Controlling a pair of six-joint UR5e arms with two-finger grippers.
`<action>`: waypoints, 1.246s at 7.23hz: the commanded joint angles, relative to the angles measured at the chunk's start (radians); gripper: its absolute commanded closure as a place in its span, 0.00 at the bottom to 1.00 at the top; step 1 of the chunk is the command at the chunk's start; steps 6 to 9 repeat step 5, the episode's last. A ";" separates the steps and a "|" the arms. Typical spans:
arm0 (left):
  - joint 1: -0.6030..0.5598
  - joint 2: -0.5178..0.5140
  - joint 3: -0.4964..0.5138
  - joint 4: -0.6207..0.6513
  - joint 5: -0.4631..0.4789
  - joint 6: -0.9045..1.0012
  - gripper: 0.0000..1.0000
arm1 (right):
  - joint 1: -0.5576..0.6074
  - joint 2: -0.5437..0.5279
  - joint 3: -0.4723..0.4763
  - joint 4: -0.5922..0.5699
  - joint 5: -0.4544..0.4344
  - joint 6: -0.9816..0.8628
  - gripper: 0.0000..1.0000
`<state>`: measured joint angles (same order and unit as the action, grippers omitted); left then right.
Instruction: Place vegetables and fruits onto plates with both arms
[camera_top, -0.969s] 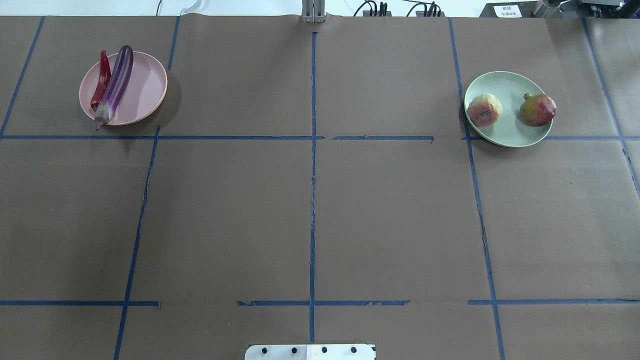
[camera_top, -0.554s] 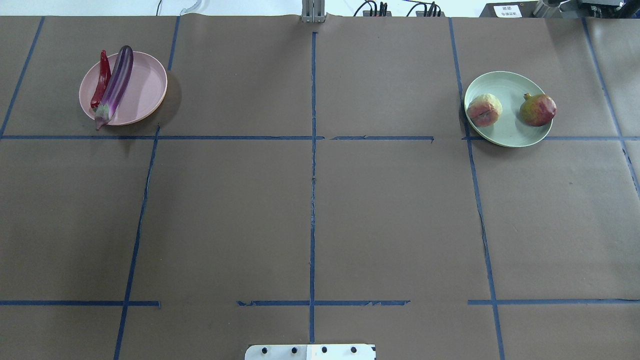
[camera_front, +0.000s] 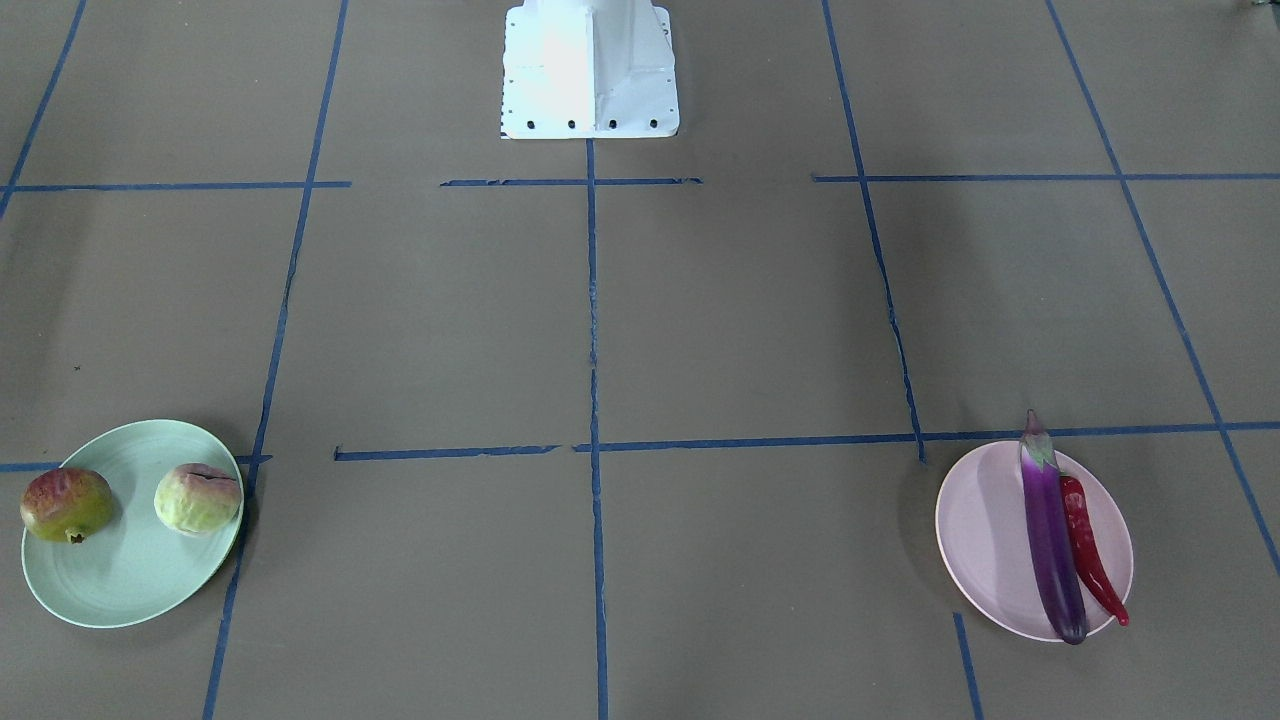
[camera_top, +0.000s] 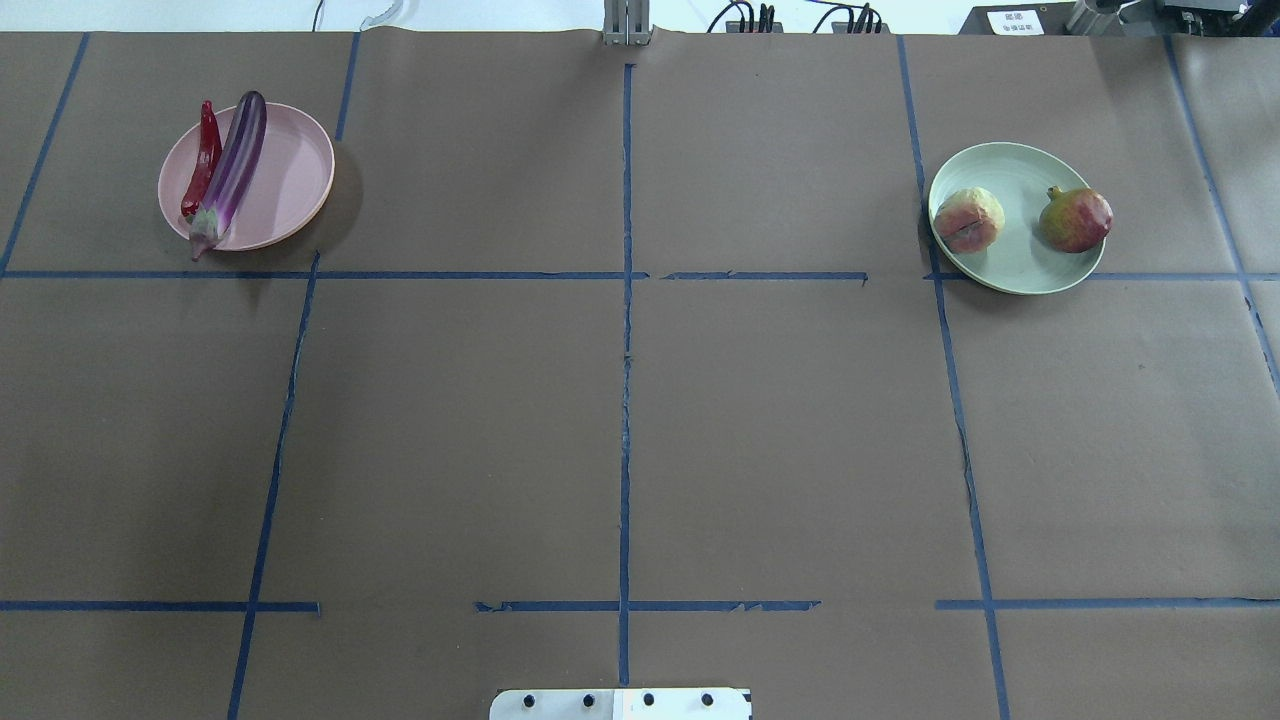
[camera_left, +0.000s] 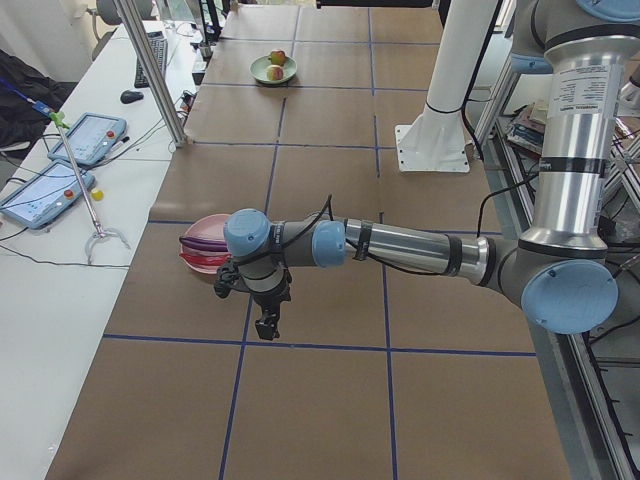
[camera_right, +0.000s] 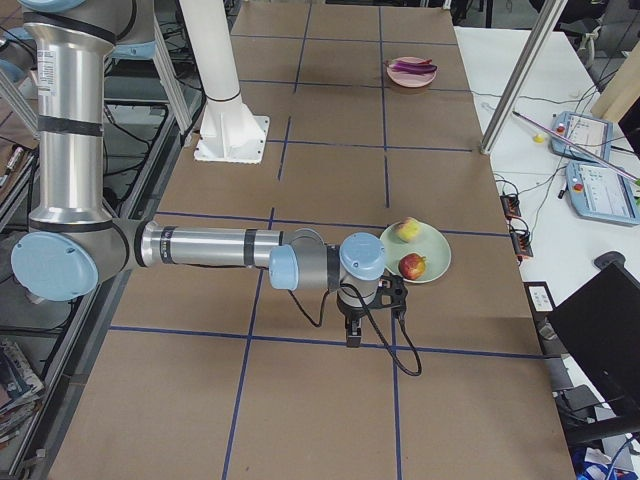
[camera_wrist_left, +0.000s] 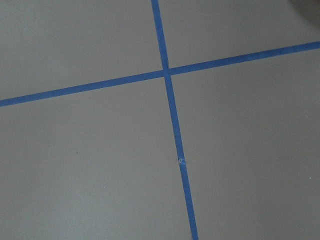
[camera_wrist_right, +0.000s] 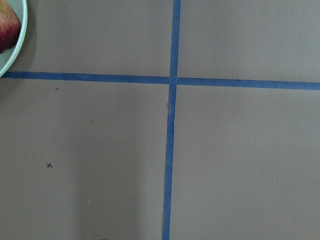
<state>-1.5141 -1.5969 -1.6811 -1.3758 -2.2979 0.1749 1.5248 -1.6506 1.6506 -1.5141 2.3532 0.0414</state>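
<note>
The round matte pink plate (camera_top: 290, 170) and mint green plate (camera_top: 1015, 255) are loaded, 2 pieces each. Black left gripper (camera_left: 265, 330) and right gripper (camera_right: 352, 340): I cannot tell the jaw gap. Lift both straight up, clear of the rims.

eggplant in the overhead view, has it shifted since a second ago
No. The eggplant lies unchanged on the pink plate, its stem tip equally near the blue tape line.

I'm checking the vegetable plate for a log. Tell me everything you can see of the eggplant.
The eggplant is long, slim and glossy purple, with a pale stem end. It lies flat across the pink plate, off centre, its stem end jutting past the rim toward the white base. The red chili lies alongside it, apparently touching. Nothing else touches it.
</note>
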 joint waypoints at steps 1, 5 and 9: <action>0.000 0.000 0.000 0.000 0.000 0.000 0.00 | 0.000 0.000 0.000 0.000 0.000 0.002 0.00; 0.000 0.000 0.000 0.000 -0.002 0.000 0.00 | 0.000 0.002 0.006 0.002 0.001 0.002 0.00; 0.000 0.000 0.000 0.000 -0.002 0.000 0.00 | 0.000 0.002 0.006 0.002 0.001 0.002 0.00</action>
